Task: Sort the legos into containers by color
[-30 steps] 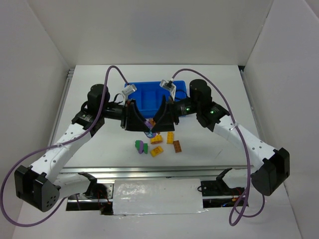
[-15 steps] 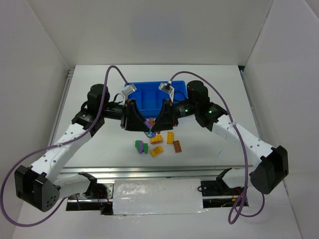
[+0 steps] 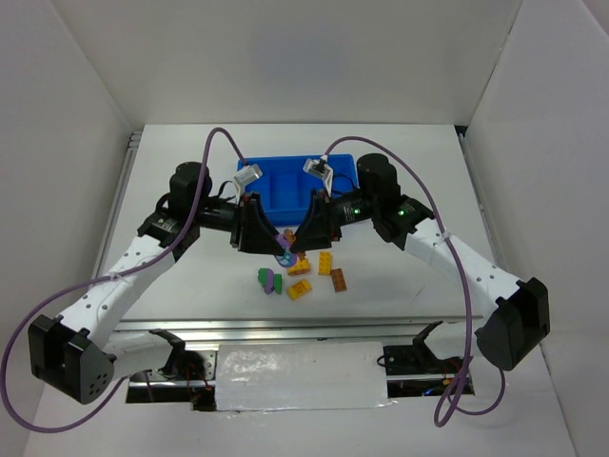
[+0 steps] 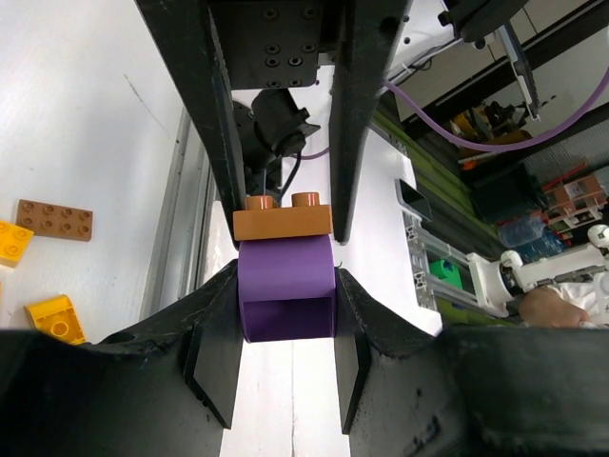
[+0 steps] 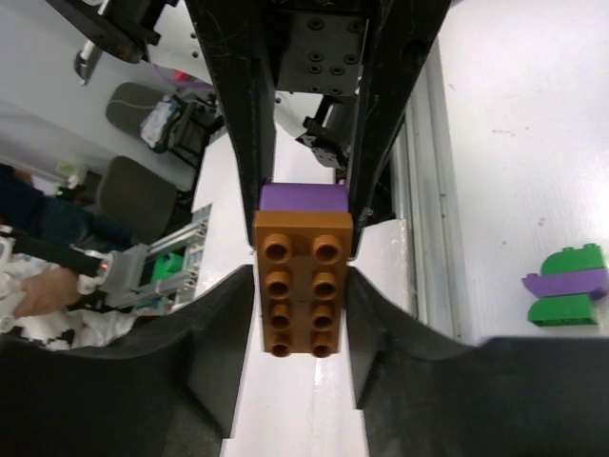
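Above the table, in front of the blue tray (image 3: 285,181), both grippers meet nose to nose. The left gripper (image 4: 285,290) (image 3: 274,238) is shut on a purple brick (image 4: 285,300). A brown studded brick (image 5: 302,286) (image 4: 283,221) is stuck to that purple brick (image 5: 304,197), and the right gripper (image 5: 302,307) (image 3: 295,242) is shut on its sides. Loose on the table below lie yellow bricks (image 3: 301,267) (image 3: 299,289) (image 3: 325,262), a brown plate (image 3: 338,280) and a green-and-purple stack (image 3: 269,280) (image 5: 566,286).
The tray's compartments are partly hidden behind both wrists. The loose bricks lie between the tray and the arms' bases. White walls close in the table on the left, right and back. Purple cables arc over both arms.
The right gripper, open a second ago, has shut on the brown brick. The left gripper has kept its hold on the purple brick and shifted slightly right.
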Robot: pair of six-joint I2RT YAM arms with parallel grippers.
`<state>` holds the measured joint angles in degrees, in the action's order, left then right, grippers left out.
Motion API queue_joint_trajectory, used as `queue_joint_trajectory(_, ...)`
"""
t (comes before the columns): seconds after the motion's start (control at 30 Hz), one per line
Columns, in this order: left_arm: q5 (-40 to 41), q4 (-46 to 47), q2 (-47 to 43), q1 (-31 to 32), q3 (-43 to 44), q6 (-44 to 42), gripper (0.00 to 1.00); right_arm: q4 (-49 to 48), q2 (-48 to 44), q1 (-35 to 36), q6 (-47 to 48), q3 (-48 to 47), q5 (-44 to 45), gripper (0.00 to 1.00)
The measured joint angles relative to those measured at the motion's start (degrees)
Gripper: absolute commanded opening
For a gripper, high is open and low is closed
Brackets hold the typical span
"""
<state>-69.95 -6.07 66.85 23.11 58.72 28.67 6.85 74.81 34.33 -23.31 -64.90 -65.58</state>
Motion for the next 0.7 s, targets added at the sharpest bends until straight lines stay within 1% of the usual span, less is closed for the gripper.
queue_joint_trajectory(0.07,-0.31,0.13,0.13,0.0,0.0,0.02,0.0,0.24,0.07,-0.11,0.26,0.0,0.13,0.44)
queue_joint_trajectory(0.13,-0.28,0.11,0.13,0.0,0.0,0.0,0.0,0.28,0.24,-0.13,0.39,0.0,-0.02,0.3)
queue_joint_trajectory(0.17,-0.31,0.09,0.13,0.0,0.0,0.0,0.0,0.33,0.35,-0.13,0.17,0.0,0.0,0.21)
queue_joint_trajectory(0.2,-0.28,0.07,0.15,0.0,0.0,0.0,0.0,0.31,0.42,-0.13,0.22,0.0,0.0,0.09)
queue_joint_trajectory(0.37,-0.13,-0.83,0.22,0.0,0.0,-0.66,0.0,1.16,0.44,-0.52,1.36,0.0,-0.07,0.08)
queue_joint_trajectory(0.47,0.5,-1.18,0.22,0.22,0.0,-1.49,0.0,1.97,0.76,-1.33,2.8,0.0,-1.66,0.07)
queue_joint_trajectory(0.57,0.61,-1.46,0.13,0.31,0.0,-1.55,0.0,3.19,1.09,-4.11,4.13,0.0,-3.91,0.07)
queue_joint_trajectory(0.7,0.66,-2.19,0.11,0.26,0.0,-1.79,0.0,3.54,1.14,-8.57,4.57,0.35,-4.52,0.07)
